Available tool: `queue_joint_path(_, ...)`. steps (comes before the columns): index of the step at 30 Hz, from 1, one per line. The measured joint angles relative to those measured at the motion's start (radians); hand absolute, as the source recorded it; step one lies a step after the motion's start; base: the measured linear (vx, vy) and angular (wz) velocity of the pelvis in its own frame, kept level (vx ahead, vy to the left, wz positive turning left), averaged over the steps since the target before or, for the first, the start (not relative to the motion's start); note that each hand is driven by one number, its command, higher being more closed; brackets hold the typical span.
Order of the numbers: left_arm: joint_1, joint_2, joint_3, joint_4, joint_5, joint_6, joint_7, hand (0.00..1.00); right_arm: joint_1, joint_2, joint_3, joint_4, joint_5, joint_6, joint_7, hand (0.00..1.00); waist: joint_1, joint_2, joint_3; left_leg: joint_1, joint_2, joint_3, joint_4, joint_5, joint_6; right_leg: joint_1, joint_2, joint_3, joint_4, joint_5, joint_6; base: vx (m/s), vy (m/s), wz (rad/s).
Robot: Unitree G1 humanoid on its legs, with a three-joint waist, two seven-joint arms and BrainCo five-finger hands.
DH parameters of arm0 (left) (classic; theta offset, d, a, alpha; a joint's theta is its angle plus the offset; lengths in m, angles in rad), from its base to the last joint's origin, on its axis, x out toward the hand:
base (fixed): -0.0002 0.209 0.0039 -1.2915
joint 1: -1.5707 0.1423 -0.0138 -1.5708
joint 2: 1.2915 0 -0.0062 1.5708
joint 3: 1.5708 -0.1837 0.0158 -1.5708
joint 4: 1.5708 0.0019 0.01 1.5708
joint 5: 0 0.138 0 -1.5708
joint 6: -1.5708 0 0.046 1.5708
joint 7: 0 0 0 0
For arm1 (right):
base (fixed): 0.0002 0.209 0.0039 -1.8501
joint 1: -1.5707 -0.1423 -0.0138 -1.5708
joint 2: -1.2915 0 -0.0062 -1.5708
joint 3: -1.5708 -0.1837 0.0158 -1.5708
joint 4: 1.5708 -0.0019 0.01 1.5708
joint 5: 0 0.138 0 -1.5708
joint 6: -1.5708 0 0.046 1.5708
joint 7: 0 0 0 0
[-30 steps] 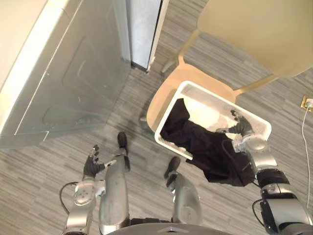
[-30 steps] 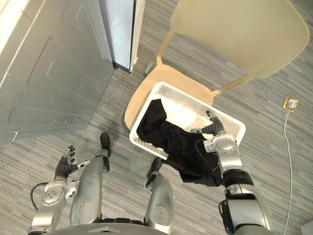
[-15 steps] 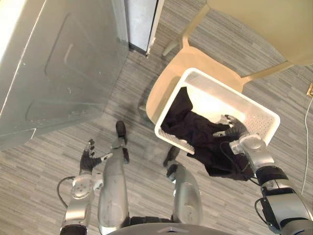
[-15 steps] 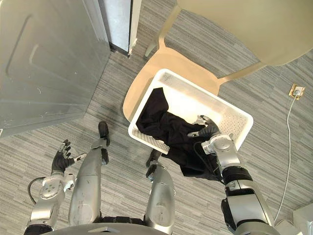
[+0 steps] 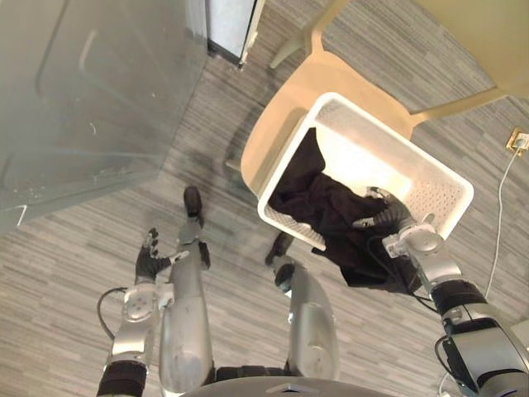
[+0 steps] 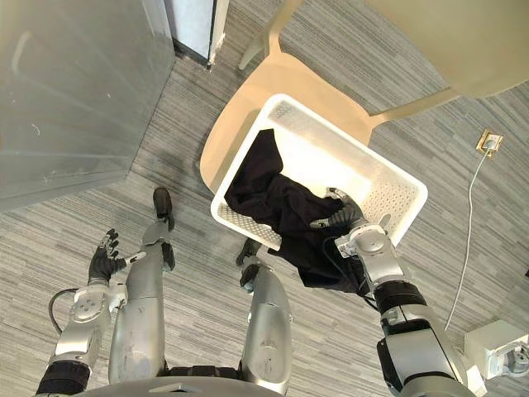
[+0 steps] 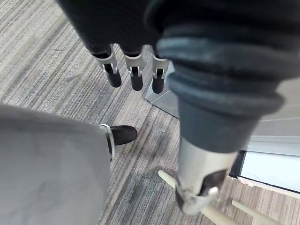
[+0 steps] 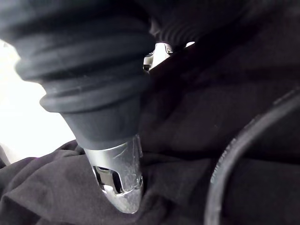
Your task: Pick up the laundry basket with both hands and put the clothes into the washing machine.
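Left hand (image 5: pixel 150 263) open, low at side. Right hand (image 5: pixel 388 222) on black clothes (image 5: pixel 326 207); open, not gripping. Basket (image 5: pixel 446 186) likely light, rigid: take 2 opposite rims. Cloth limp, overhangs edge.

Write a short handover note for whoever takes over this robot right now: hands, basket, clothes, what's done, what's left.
Left hand: open, low at the robot's side, holding nothing.
Right hand: on the black clothes in the white basket; open, not gripping.
Basket sits on the wooden chair; clothes drape over its near rim.
Done: nothing loaded.
Left: grasp basket with both hands, carry to the grey machine, load clothes.
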Motion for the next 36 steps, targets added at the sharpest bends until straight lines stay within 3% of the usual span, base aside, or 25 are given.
queue_joint_path(10, -0.016, -0.066, 0.002, -0.041, -0.007, -0.004, 0.024, 0.0, 0.053, -0.005, -0.019, -0.11, 0.059, -0.012, -0.099, 0.0, 0.021, -0.004, -0.003, -0.042, 0.017, 0.007, -0.044, 0.031, -0.025, -0.083, -0.001, 0.0, 0.053, -0.006, -0.013, -0.03, -0.039, -0.03)
queue_joint_path(20, -0.022, -0.088, 0.001, -0.087, -0.005, -0.005, 0.034, 0.0, 0.092, 0.023, -0.034, -0.156, 0.066, -0.015, -0.101, 0.0, 0.042, -0.004, -0.025, -0.042, 0.031, 0.023, -0.059, 0.04, -0.038, -0.108, 0.0, 0.003, 0.086, -0.016, -0.026, 0.0, -0.054, -0.02)
queue_joint_path(28, -0.033, -0.089, -0.009, -0.079, -0.005, -0.005, 0.036, 0.0, 0.097, 0.054, -0.051, -0.158, 0.294, -0.03, -0.101, 0.0, 0.047, 0.0, -0.034, -0.024, 0.033, 0.004, -0.067, 0.073, -0.046, -0.109, 0.0, 0.004, 0.129, -0.039, -0.027, 0.01, -0.068, 0.01)
queue_joint_path(36, -0.034, -0.087, -0.031, -0.075, -0.005, -0.005, 0.036, 0.0, 0.094, 0.069, -0.051, -0.17, 0.315, -0.054, -0.1, 0.0, 0.048, 0.024, -0.047, -0.003, 0.035, -0.01, -0.099, 0.091, -0.049, -0.107, 0.004, -0.005, 0.157, -0.063, -0.039, 0.01, -0.081, 0.03)
